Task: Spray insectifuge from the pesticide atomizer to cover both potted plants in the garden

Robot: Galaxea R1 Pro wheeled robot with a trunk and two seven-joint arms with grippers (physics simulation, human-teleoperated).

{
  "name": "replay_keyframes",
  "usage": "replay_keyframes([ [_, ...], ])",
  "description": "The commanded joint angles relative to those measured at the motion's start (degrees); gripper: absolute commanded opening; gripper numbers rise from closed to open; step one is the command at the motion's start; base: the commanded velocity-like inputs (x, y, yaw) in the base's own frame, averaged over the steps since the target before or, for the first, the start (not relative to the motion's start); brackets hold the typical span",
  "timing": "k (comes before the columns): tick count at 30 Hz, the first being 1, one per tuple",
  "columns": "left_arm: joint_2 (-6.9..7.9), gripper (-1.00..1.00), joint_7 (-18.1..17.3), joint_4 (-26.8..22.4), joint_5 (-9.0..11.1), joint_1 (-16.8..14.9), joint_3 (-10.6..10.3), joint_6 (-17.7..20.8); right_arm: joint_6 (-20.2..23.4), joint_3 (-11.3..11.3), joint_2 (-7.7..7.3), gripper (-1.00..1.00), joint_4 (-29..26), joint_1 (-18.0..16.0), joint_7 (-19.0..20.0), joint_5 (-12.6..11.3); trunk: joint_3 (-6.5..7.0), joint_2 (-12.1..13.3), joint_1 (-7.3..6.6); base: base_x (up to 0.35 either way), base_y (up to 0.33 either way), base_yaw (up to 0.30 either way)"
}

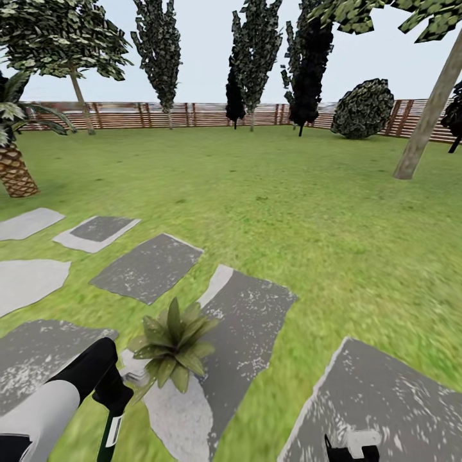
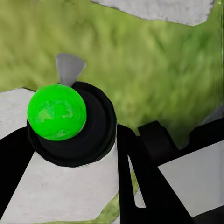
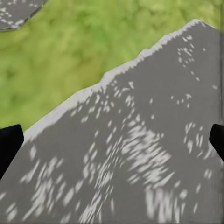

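Sprayer in hand beside the first potted plant

The left gripper (image 2: 116,154) clamps the sprayer (image 2: 65,123) just beside the potted plant (image 1: 172,344) on a stepping stone (image 1: 247,333); right gripper (image 3: 112,140) spread open — blurred aim could miss leaves.

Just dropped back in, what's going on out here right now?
The robot stands on the lawn among grey stepping stones. Its left hand is closed on the pesticide atomizer, the one with the green cap, held low beside one potted plant that sits on a stone. A small grey cone of spray can be seen. The right hand hangs open over another stone, holding nothing. A wooden fence and trees stand behind.
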Motion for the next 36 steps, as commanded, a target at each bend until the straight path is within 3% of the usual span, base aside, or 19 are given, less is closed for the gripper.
replay_keyframes([
  [1,0.03,-1.0,-0.57,-0.12,-0.46,-0.02,-0.19,0.22,-0.14,-0.17,0.0,1.0,0.1,-0.05,-0.44,0.61,-0.06,-0.02,0.01,0.212,-0.225,0.004],
  [4,0.01,-1.0,-0.61,-0.12,-0.46,-0.02,-0.17,0.22,-0.13,-0.17,-0.01,1.0,0.1,-0.05,-0.42,0.61,-0.06,-0.02,0.01,0.211,-0.225,0.001],
  [12,0.09,-1.0,-0.56,-0.12,-0.46,-0.02,-0.21,0.3,-0.18,-0.15,0.01,1.0,0.1,-0.05,-0.45,0.61,-0.06,-0.02,0.01,-0.154,-0.196,0.26],
  [20,-0.02,-1.0,-0.56,-0.15,-0.46,-0.02,-0.15,0.31,-0.21,-0.15,0.01,1.0,0.07,-0.05,-0.47,0.61,-0.06,-0.02,0.01,-0.004,-0.023,0.249],
  [36,-0.1,-1.0,-0.56,-1.79,-0.46,-0.02,-0.21,0.32,-0.13,-0.23,-0.38,1.0,0.07,-0.05,-0.42,0.61,-0.06,-0.02,0.01,0.121,-0.213,0.011],
])
